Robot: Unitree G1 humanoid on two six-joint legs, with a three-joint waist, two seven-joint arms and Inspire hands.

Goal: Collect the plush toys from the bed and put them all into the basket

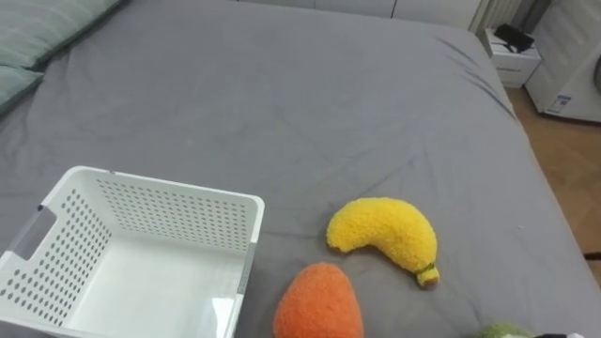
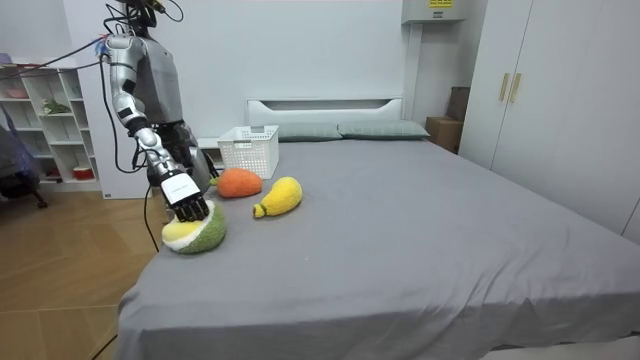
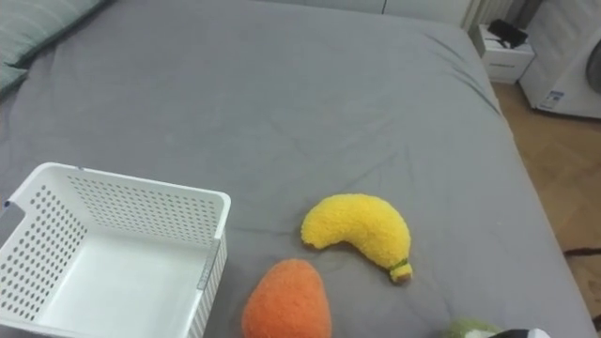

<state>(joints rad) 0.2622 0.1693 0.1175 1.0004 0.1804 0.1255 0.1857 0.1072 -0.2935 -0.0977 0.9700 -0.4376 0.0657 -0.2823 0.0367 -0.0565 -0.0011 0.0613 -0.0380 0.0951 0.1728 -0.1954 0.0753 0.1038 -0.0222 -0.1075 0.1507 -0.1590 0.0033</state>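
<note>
Peering down through the eye views, we see the white basket [image 1: 160, 211] empty, with the orange toy [image 1: 319, 305] and banana toy [image 1: 385, 235] beside it on the bed [image 1: 310, 103]. In the room view, our right hand [image 2: 185, 200] sits atop the green toy [image 2: 200, 238] at the bed's corner, though whether the fingers grip it we cannot tell. This looks like the first pick, and next we need a firm hold and a carry to the basket.

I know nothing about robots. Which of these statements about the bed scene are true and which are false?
1. The basket holds no toys. True.
2. The banana lies in the basket. False: it lies on the bed, beside the orange toy.
3. The right hand is on the green toy. True.
4. The orange toy lies by the pillows. False: it lies next to the basket.
</note>
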